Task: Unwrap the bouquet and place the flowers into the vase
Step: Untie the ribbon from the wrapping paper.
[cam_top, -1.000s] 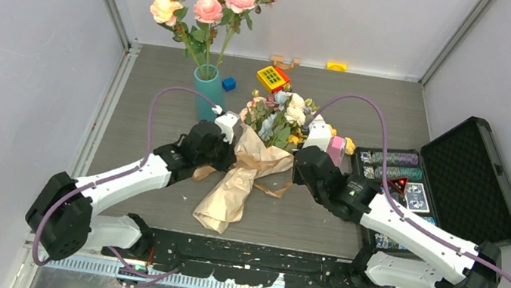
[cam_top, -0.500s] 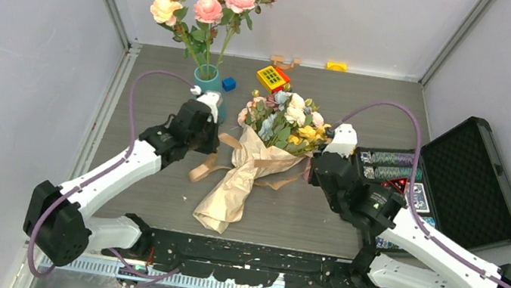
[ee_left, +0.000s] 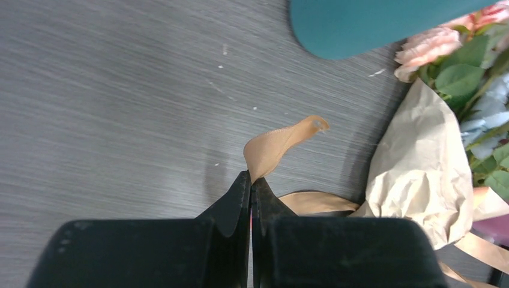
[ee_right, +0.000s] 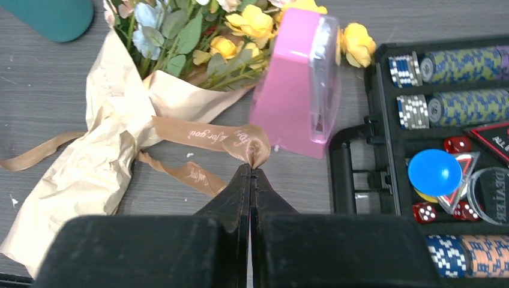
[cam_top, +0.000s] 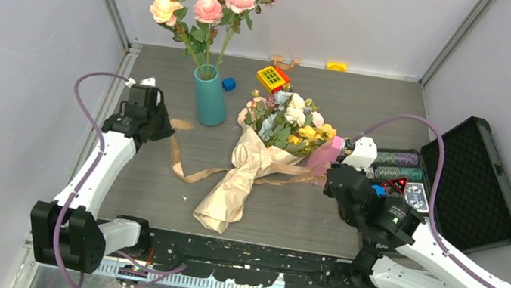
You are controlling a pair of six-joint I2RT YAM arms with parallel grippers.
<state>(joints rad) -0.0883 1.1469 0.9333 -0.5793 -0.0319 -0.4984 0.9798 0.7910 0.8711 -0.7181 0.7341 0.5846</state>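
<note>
1. Basically, the left claw (ee_left: 251,183) was pressed together on one end of the tan ribbon (ee_left: 281,141), out at the left side of the worktop (cam_top: 302,220). The free tip curled up past the fingertips.
2. The right claw (ee_right: 250,174) was pinched shut on another stretch of the ribbon, the part with printed lettering, just in front of the pink box (ee_right: 297,84).
3. The ribbon ran slack from the left claw in a loop over the worktop to the bouquet's waist, then out to the right claw.
4. Whether it was knotted at the waist could not be told.
5. The bouquet (cam_top: 252,170) lay mid-worktop between the two claws, with crinkled tan paper around the stems and the heads pointing to the far side.
6. The flowers (cam_top: 288,122), yellow, white, pale blue and pink, sat in the paper's mouth, apart from the vase.
7. The vase (cam_top: 209,99) stood upright just left of the flower heads and held tall pink and peach roses (cam_top: 212,4).
8. The pink box stood just beside the flowers on their right.
9. An open black case (cam_top: 477,177) with poker chips (ee_right: 462,63) lay at the right side.
</note>
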